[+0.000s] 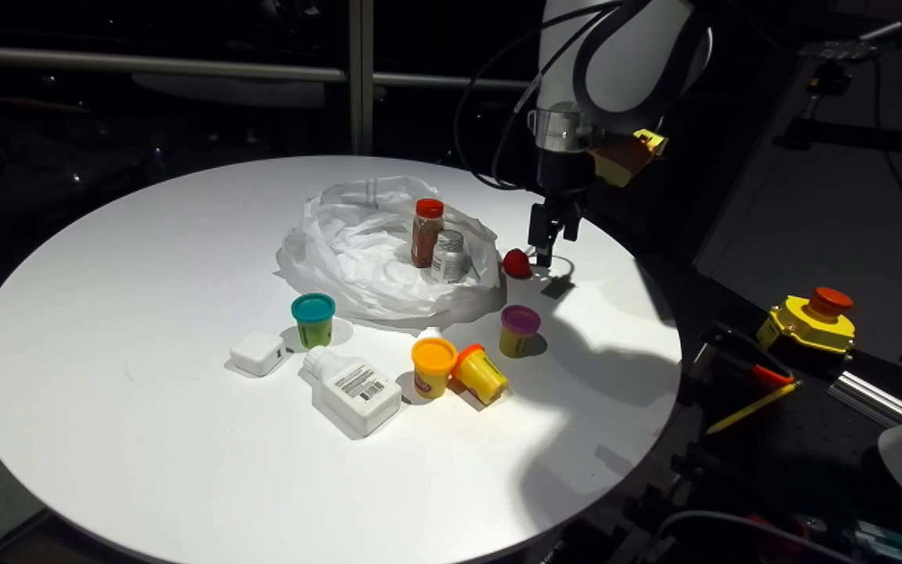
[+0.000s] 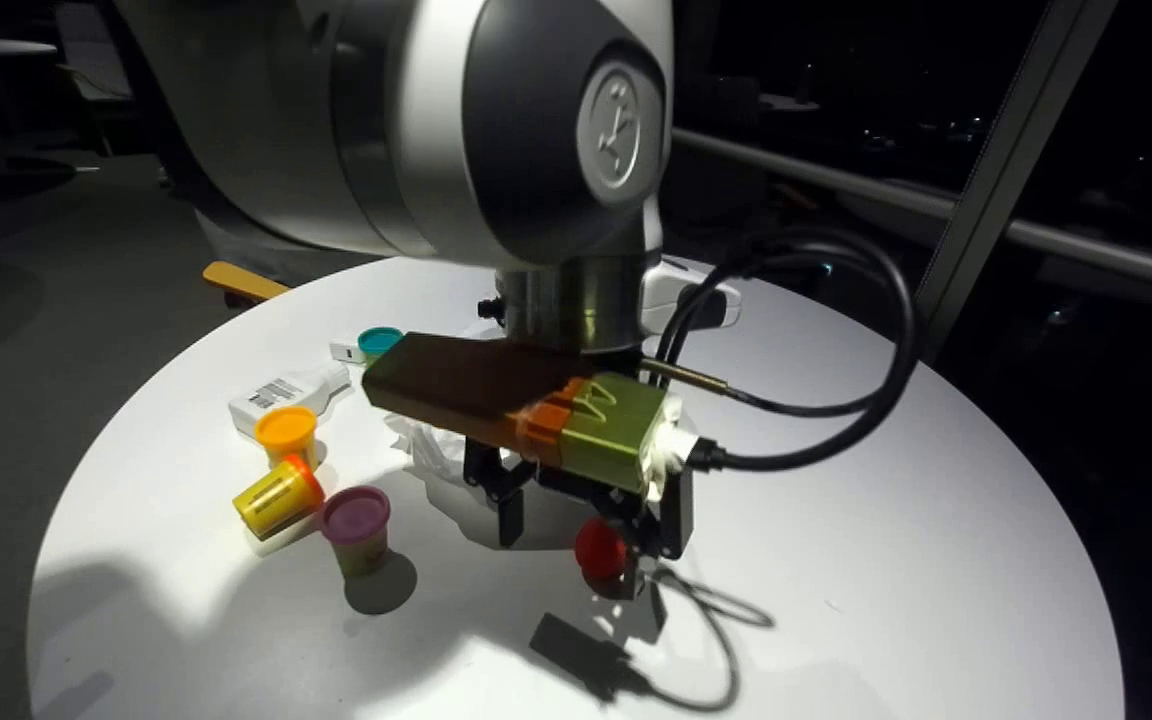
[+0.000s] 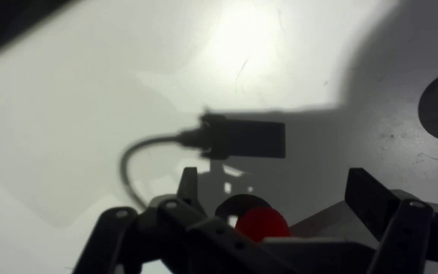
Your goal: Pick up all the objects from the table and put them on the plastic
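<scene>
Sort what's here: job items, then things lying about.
Job: plastic bag with red-capped jar and small bottle on it; red object; teal-lidded tub; purple-lidded tub; orange-lidded tub; tipped tub; white bottle; white block.
Lying about, off the table: yellow pencil; red-topped button box.

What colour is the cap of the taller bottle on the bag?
Red; the cap shows best in an exterior view.

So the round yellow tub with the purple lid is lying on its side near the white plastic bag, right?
Not on its side: the round yellow tub with the purple lid stands upright in both exterior views, near the white plastic bag.
</scene>
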